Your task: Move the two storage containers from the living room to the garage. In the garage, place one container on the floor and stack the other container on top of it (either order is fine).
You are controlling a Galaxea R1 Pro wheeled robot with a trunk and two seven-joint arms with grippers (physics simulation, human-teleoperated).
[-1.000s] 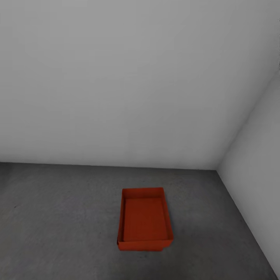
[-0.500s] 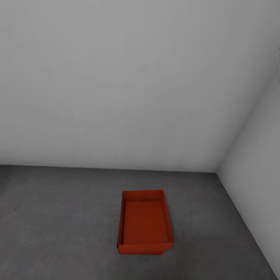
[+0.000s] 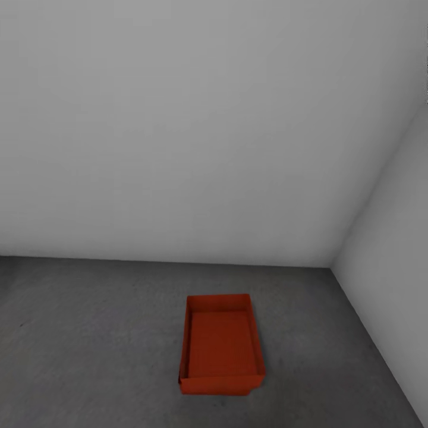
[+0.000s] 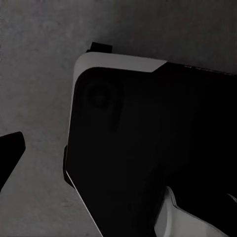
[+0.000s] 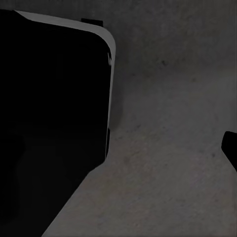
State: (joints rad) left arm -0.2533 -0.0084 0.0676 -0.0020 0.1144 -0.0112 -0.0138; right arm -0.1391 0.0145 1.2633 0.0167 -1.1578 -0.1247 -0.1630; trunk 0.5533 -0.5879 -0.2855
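Head view showed the corner of the garage: a pale grey-white back wall [image 3: 196,131] met a second wall [image 3: 395,249] on the right, and the dark grey mottled concrete floor [image 3: 89,345] ran out below them. On that floor sat an orange-red storage container [image 3: 221,345], open-topped and upright, with its long side running away from the camera. A second orange-red edge peeped out under its near right corner [image 3: 254,389], so it appeared to rest on another container of the same kind, though the lower one was almost wholly hidden and I could not be certain of it. The stack stood apart from both walls, nearer the right one, with bare concrete all around it.

The left wrist view looked down at the same rough concrete, with a large black, white-edged part of the robot's body [image 4: 143,153] across most of it. One dark fingertip of the left hand [image 4: 10,150] showed at the picture's edge; how wide that hand stood could not be told. The right wrist view likewise showed concrete and the black body panel [image 5: 54,108], with a dark sliver of the right hand [image 5: 231,148] at the edge; its opening could not be told either.
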